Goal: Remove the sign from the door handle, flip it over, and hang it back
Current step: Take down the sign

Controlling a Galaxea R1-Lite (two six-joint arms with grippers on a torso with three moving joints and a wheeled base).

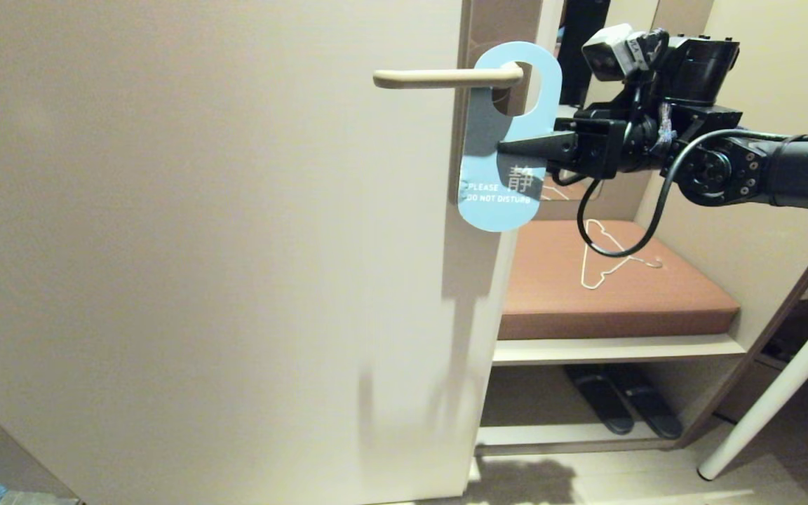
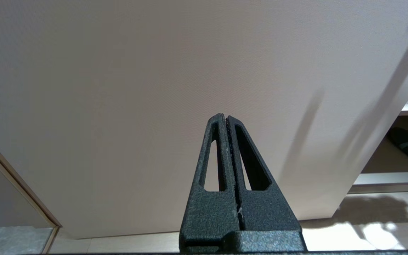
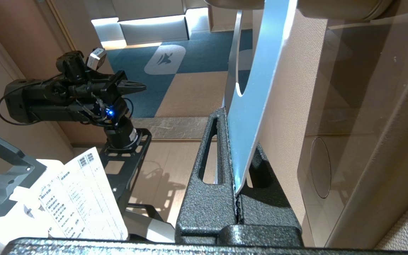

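The light blue sign (image 1: 494, 200), reading "PLEASE DO NOT DISTURB", hangs by its big hole on the cream door handle (image 1: 439, 78), a level lever on a brownish plate. My right gripper (image 1: 507, 149) reaches in level from the right and is shut on the sign's right edge at mid-height. In the right wrist view the sign (image 3: 257, 88) stands edge-on, pinched between the black fingers (image 3: 221, 148) of the right gripper (image 3: 229, 118). My left gripper (image 2: 225, 118) is shut on nothing, parked low in front of the door; it also shows as the left gripper (image 3: 135, 86) in the right wrist view.
The beige door (image 1: 200, 245) fills the left of the head view. Beyond its edge, a brown cushioned bench (image 1: 656, 308) carries a white wire hanger (image 1: 607, 259), with dark slippers (image 1: 621, 403) on the shelf below. A white table leg (image 1: 776, 393) slants at right.
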